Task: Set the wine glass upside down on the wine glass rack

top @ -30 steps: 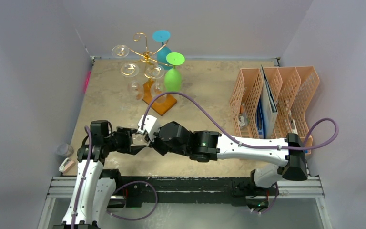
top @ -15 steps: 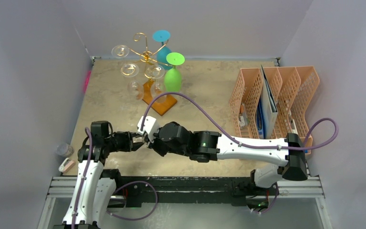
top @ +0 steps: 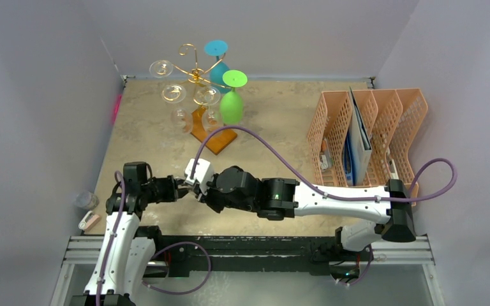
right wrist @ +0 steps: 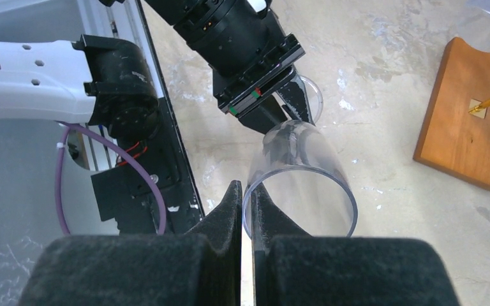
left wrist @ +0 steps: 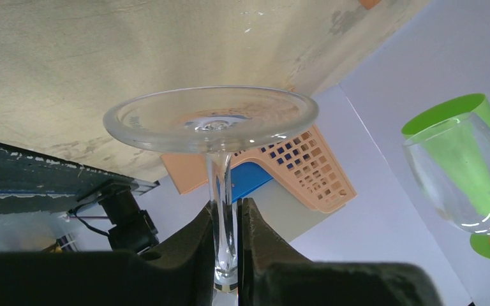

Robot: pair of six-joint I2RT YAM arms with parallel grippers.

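A clear wine glass [top: 189,185] is held upright between both grippers, low over the table near its front left. My left gripper [left wrist: 227,220] is shut on its stem [left wrist: 222,191], just above the round foot [left wrist: 210,118]. My right gripper [right wrist: 245,199] is shut on the rim of the bowl [right wrist: 306,172], one finger inside and one outside. The two grippers face each other in the top view, left [top: 177,188] and right [top: 199,185]. The gold wire rack [top: 194,73] stands on its wooden base [top: 215,135] at the back left, well away.
The rack holds several upside-down glasses: clear ones [top: 174,94], a green one [top: 231,103] and a teal one [top: 217,60]. An orange mesh organizer [top: 363,131] with blue papers stands at the right. A small clear cup [top: 87,200] sits at the table's left edge.
My left gripper has shut on the stem. The right arm has shifted slightly right and toward the near edge with the bowl.
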